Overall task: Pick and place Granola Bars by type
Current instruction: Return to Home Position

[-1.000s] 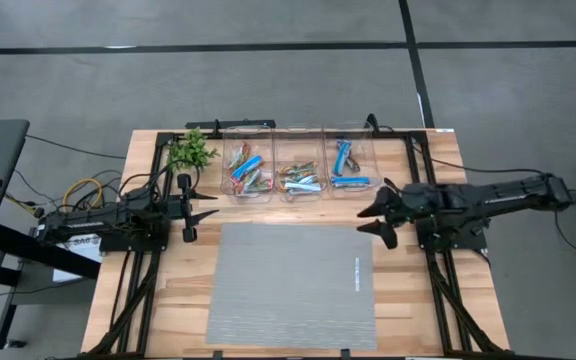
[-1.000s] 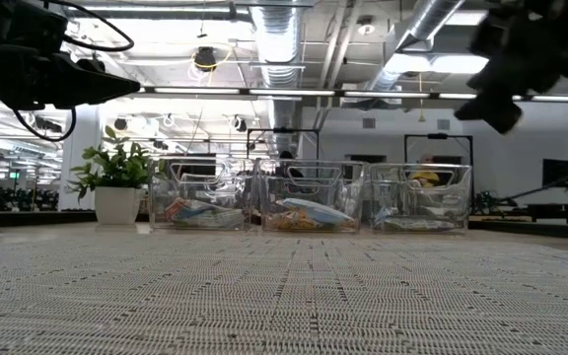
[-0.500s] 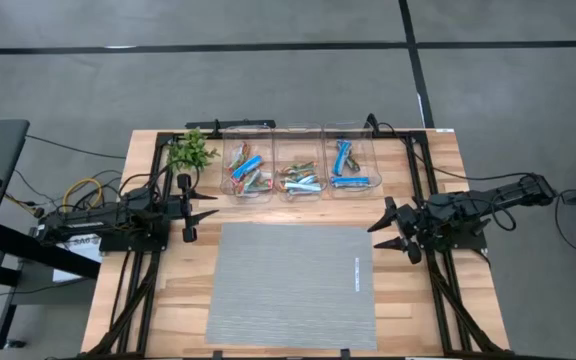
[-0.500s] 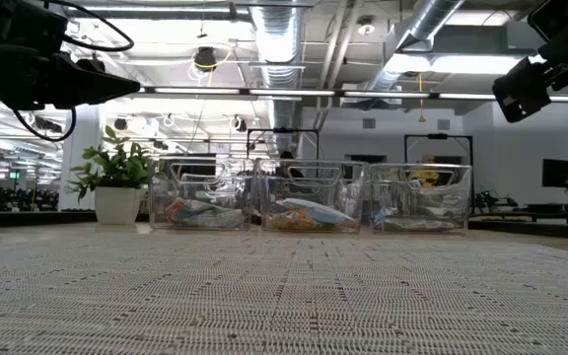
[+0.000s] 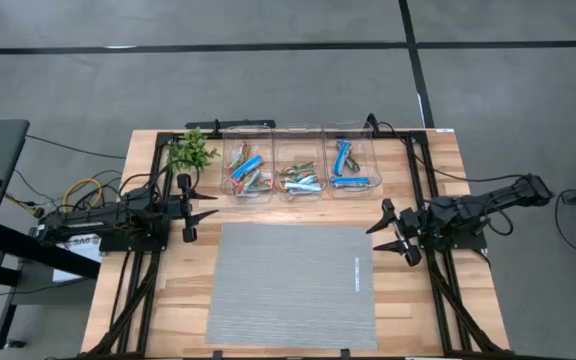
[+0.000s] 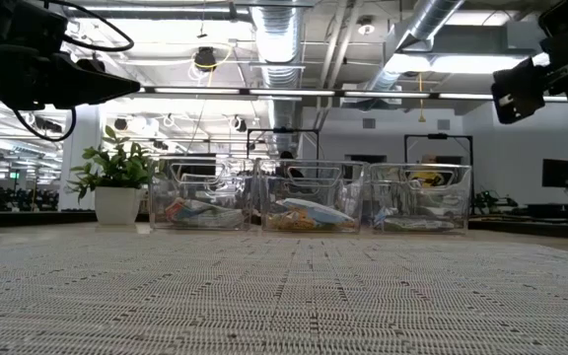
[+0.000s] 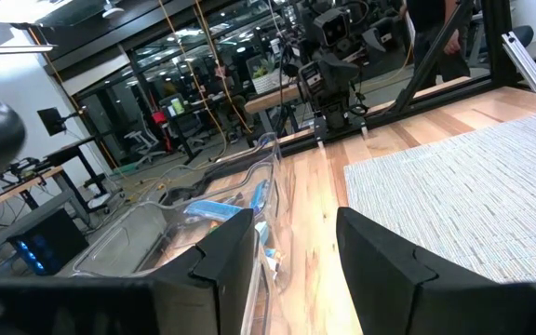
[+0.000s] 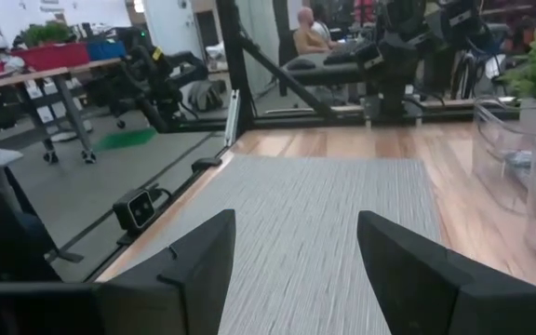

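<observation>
Sorting looked finished to us: the small foil-wrapped blue, silver and orange granola bars (image 5: 298,180) lay in three clear plastic bins (image 5: 299,129), beyond and between both claws. We judged homing in hand; next, only tucking in. Right claw (image 5: 383,238) hung wide, empty, beside the grey woven mat (image 5: 288,285); left claw (image 5: 208,205) likewise.

Lighting: bright, even, from overhead. Ceiling strip lights (image 6: 215,91) glare above the bins (image 6: 309,173), beyond the jaws. Shadows on the counter (image 5: 183,310) beneath the jaws are faint. Jaws show as dark silhouettes.
</observation>
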`<state>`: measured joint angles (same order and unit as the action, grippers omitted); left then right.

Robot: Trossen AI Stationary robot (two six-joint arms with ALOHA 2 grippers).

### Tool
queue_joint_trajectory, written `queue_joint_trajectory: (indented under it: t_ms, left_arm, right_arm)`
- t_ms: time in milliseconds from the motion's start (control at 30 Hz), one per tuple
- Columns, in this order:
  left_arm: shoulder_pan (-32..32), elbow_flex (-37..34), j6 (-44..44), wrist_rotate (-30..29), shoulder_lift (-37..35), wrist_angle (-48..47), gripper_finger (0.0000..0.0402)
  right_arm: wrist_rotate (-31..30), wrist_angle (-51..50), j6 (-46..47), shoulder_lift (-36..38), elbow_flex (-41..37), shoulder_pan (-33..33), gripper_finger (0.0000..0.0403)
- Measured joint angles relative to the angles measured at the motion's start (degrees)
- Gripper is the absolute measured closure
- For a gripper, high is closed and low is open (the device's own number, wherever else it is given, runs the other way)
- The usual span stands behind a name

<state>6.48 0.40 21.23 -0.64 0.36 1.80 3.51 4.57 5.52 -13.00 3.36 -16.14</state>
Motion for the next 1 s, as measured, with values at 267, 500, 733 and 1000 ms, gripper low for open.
queue_joint_trajectory:
  t_ms: [267, 500, 733, 1000]
  left_arm:
    - [-0.01, 0.00, 0.00, 0.00, 0.00, 0.00, 0.0253]
    - [-0.01, -0.01, 0.00, 0.00, 0.00, 0.00, 0.0253]
    - [0.00, 0.00, 0.00, 0.00, 0.00, 0.00, 0.0253]
    - [-0.02, 0.00, 0.00, -0.07, 0.00, 0.00, 0.0253]
  right_arm:
    - [3.06, 4.60, -0.81, 0.05, -2.91, 0.02, 0.0183]
    - [2.74, -0.32, -2.99, 4.50, -2.93, 0.04, 0.0183]
    - [-3.61, -3.82, -5.04, 9.59, -2.95, 0.01, 0.0183]
    - [-3.65, -3.84, -2.10, 10.01, -2.98, 0.13, 0.0183]
